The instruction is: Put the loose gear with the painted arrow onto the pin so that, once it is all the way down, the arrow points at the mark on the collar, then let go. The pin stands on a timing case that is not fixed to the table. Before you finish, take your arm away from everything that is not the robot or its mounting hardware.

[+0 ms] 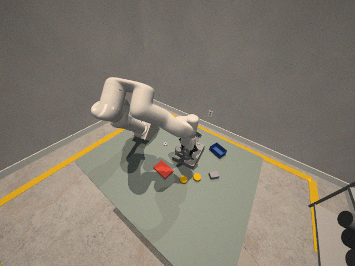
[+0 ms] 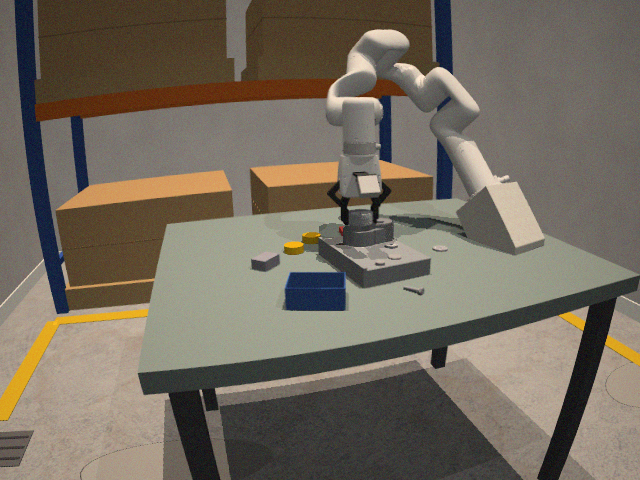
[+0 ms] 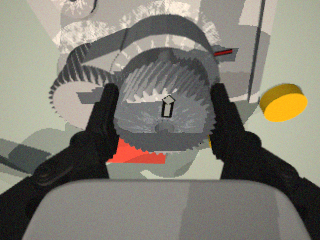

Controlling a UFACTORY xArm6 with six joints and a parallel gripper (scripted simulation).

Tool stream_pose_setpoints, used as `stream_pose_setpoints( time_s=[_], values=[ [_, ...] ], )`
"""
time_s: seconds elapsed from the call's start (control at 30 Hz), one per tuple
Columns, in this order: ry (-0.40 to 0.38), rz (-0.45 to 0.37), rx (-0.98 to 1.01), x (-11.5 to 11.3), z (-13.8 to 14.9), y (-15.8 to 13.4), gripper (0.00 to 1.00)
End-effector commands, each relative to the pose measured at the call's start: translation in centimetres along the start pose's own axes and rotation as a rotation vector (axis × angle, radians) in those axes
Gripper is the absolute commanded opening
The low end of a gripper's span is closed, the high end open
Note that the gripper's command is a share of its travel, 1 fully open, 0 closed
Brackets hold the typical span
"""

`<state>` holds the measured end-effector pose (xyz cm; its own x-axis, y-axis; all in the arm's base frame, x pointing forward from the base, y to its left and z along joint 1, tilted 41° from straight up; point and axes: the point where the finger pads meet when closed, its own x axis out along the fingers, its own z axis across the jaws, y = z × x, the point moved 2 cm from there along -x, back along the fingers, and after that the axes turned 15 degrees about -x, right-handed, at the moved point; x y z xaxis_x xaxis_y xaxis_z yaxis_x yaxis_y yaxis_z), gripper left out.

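My gripper (image 3: 164, 98) is shut on the grey gear (image 3: 165, 112), one black finger on each side of its toothed rim. A white painted arrow (image 3: 168, 106) on the gear's face points up in the wrist view. A short red mark (image 3: 224, 51) shows on the collar to the upper right. The gear (image 2: 360, 216) hangs over the end of the grey timing case (image 2: 373, 256) (image 3: 75, 92) where a meshing gear sits. The pin itself is hidden under the held gear. In the top view the gripper (image 1: 187, 151) is low over the case (image 1: 189, 155).
Two yellow discs (image 2: 293, 247) (image 2: 311, 237), a small grey block (image 2: 265, 260) and a blue bin (image 2: 315, 290) lie beside the case. A red plate (image 1: 163, 169) lies on the far side of it. A bolt (image 2: 413, 289) and a washer (image 2: 439, 248) lie near the case.
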<state>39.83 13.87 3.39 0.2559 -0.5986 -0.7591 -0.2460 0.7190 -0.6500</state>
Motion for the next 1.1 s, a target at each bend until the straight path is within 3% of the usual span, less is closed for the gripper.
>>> stream_pose_setpoints(
  time_s=[0.0, 0.17, 0.2, 1.07],
  values=[
    [-0.004, 0.001, 0.001, -0.14, 0.13, 0.01, 0.0],
    [-0.004, 0.001, 0.001, -0.14, 0.13, 0.01, 0.0],
    [-0.004, 0.001, 0.001, -0.14, 0.13, 0.01, 1.0],
    [-0.004, 0.001, 0.001, -0.14, 0.13, 0.01, 1.0]
  ],
)
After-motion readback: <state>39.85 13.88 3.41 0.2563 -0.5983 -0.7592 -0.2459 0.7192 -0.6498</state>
